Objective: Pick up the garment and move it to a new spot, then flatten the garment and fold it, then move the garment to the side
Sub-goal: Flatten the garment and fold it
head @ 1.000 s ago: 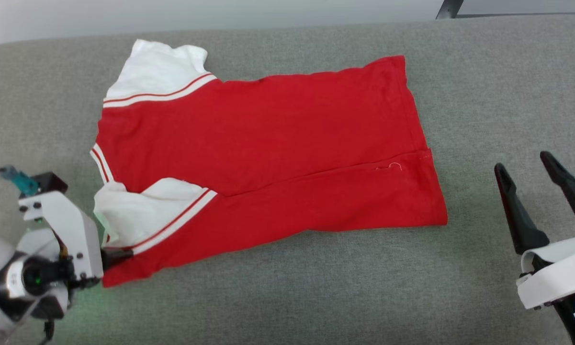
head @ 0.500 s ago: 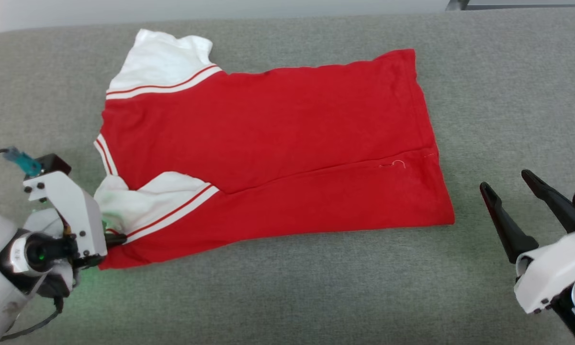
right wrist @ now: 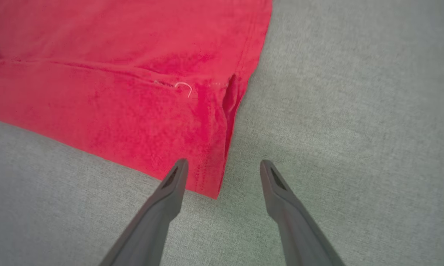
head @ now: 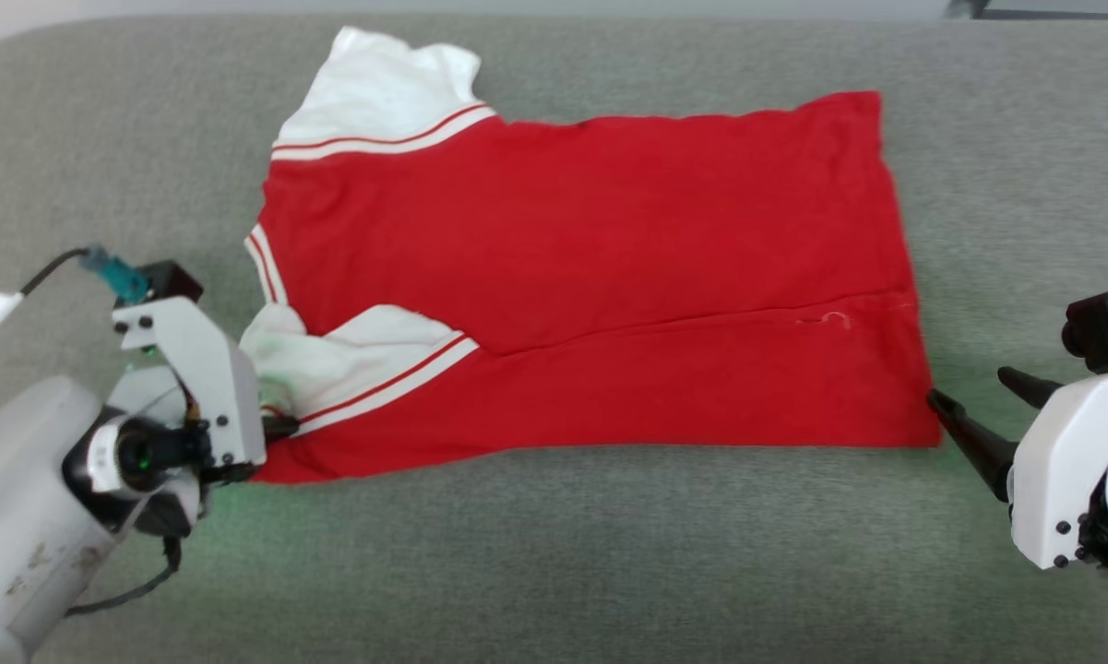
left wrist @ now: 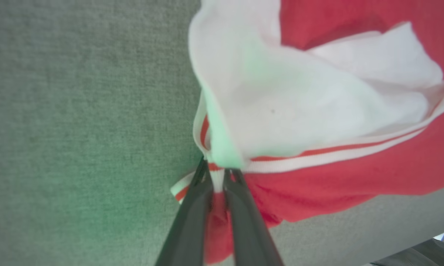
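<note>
The garment, a red jersey with white sleeves and striped seams, lies spread across the grey padded surface, collar end to the left. My left gripper is at its near left corner, beside the folded-in white sleeve. In the left wrist view the left gripper is shut on the striped seam edge of the garment. My right gripper is open at the near right hem corner. The right wrist view shows the right gripper straddling that corner of the garment, low over the surface.
The grey surface reaches past the garment on every side, with a broad bare strip along the near edge. Its rounded far left corner shows at the top left. A cable with a teal plug hangs off my left wrist.
My left gripper has shut on the garment's near left corner. My right gripper has moved in to the near right hem corner, still open. The head view has shifted, so the garment sits further right.
</note>
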